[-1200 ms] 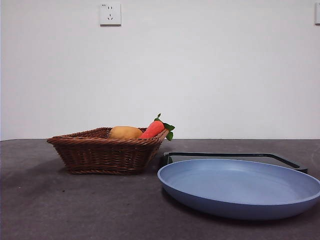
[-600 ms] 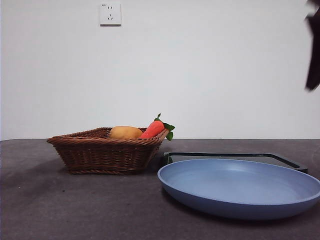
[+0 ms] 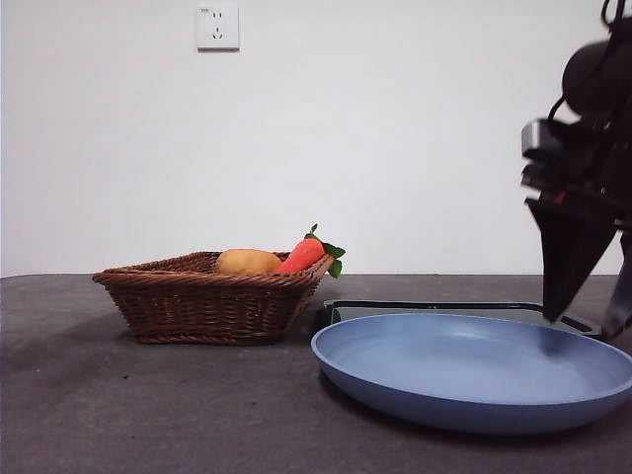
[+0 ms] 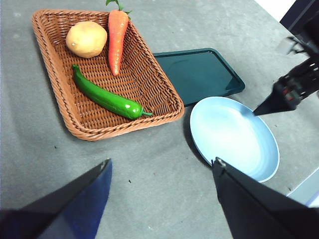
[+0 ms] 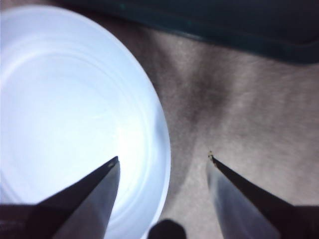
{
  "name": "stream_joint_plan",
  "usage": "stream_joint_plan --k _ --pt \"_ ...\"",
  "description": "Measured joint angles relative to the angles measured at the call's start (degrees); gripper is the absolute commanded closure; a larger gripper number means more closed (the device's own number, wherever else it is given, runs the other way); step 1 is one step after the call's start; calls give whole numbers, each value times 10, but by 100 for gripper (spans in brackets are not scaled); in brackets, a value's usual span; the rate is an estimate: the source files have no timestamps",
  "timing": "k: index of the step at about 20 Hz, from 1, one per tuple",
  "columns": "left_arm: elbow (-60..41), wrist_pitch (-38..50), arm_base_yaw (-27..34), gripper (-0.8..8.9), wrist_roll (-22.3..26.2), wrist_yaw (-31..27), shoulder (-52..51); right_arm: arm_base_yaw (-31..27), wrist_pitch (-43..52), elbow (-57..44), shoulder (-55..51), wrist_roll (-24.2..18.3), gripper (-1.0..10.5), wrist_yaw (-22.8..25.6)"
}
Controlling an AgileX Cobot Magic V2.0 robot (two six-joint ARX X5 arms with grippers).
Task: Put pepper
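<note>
The pepper, long, glossy and dark green, lies inside the wicker basket along its near side. In the front view the basket wall hides it. My left gripper hangs open high above the table, short of the basket, with nothing between its jaws. My right gripper is open and empty, low over the far right edge of the blue plate. It shows at the right of the front view and in the left wrist view.
A carrot and a potato share the basket with the pepper. A dark green tray lies flat behind the blue plate, to the right of the basket. The plate fills the front right.
My right arm came in from the upper right and dropped down to the plate's right edge. Basket, plate and tray have not moved.
</note>
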Motion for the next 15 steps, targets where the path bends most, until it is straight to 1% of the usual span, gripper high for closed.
stream_joint_plan --k 5,7,10,15 --pt "0 0 0 461 0 0 0 5 14 0 36 -8 789 0" --pt "0 0 0 461 0 0 0 5 14 0 39 -8 866 0" --pt "0 0 0 461 -3 0 0 5 14 0 39 -8 944 0" --pt "0 5 0 461 -24 -1 6 4 13 1 38 -3 944 -3"
